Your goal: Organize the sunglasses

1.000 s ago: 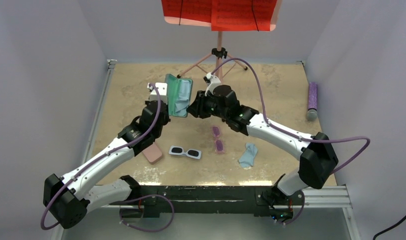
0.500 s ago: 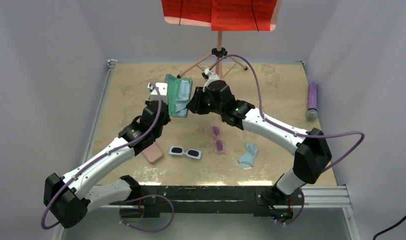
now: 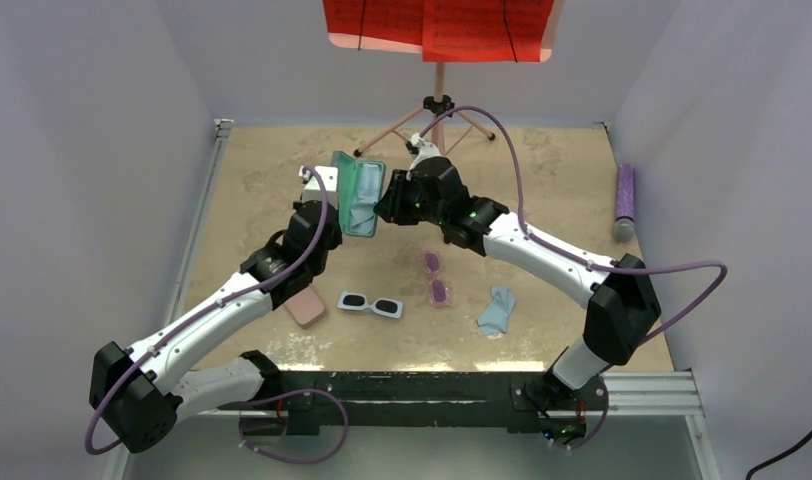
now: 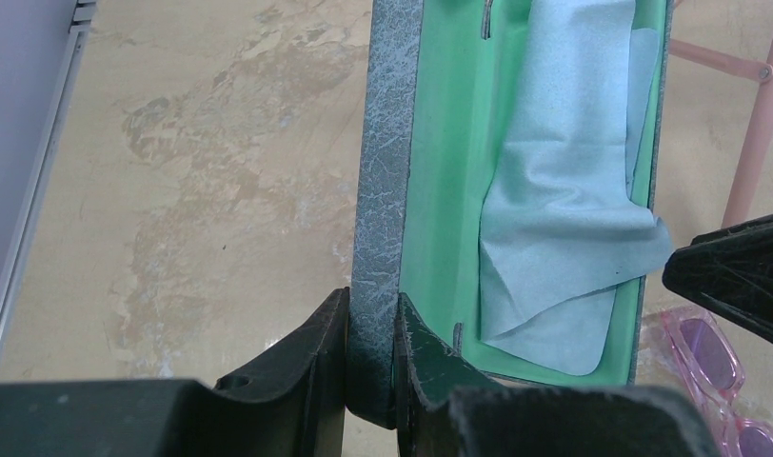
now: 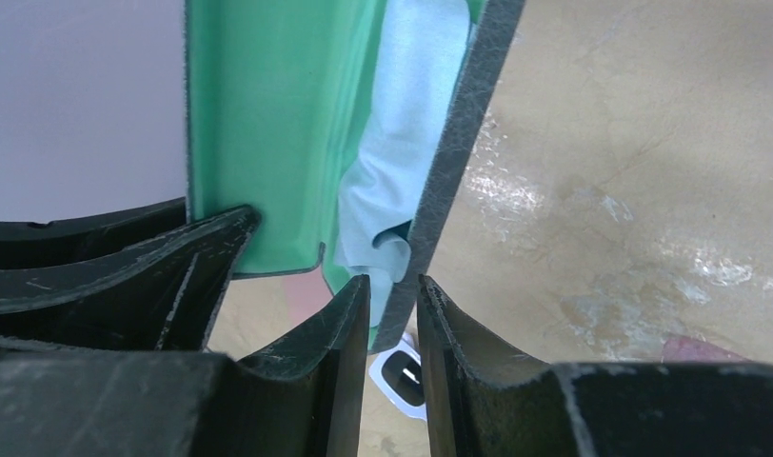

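Left hand (image 4: 371,307): pinches open case (image 3: 356,188).
Right hand (image 5: 394,288): part open at its other edge.
White sunglasses (image 3: 370,304), pink sunglasses (image 3: 437,279): tabletop (image 3: 552,170), 6 o'clock.

Open case (image 3: 358,192) up over table (image 3: 562,170) middle, left gripper (image 4: 371,319) clamped on its left wall, right gripper (image 5: 394,305) part open at its right wall, cloth (image 4: 564,190) inside it. In front, on the table, left to right: closed case (image 3: 305,306), left sunglasses (image 3: 370,304), right sunglasses (image 3: 437,278), loose cloth (image 3: 496,311). Music stand (image 3: 438,105) at back centre, cylinder (image 3: 624,200) at right edge.
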`<state>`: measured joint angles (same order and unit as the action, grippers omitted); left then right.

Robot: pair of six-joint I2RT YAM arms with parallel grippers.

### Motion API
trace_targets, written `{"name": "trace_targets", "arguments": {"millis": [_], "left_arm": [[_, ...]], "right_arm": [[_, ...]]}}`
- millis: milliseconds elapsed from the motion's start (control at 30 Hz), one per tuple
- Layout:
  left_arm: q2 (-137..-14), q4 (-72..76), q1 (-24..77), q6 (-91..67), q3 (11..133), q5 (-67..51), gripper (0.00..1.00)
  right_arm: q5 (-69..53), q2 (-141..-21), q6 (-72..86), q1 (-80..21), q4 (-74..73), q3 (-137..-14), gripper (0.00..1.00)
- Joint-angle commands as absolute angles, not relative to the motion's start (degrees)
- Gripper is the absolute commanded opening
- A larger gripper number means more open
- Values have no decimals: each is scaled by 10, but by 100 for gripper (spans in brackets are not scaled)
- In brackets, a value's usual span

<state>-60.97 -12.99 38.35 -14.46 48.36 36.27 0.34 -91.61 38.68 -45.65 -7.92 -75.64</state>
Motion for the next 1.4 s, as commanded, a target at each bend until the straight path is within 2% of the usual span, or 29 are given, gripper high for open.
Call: {"name": "trace_targets", "arguments": {"millis": [0,400,833,1000,1367], "left_arm": [[-604,-100,386,-161,501,378,0],[-610,-103,386,-161,501,374,0],[-628,-110,386,-161,510,382,0],[-642,-123,386,-167,520,394,0],[-644,-122,386,-181,529,386,0]], "right_arm": [[37,-916,396,-453,-96,-775,30],[4,-948,396,-448,-78,-803,31],[2,-951,408,-448,-84,-807,7],[2,-948,408,-448,-105,-811,0],[-30,-968,439,-448,-98,-803,0]]}}
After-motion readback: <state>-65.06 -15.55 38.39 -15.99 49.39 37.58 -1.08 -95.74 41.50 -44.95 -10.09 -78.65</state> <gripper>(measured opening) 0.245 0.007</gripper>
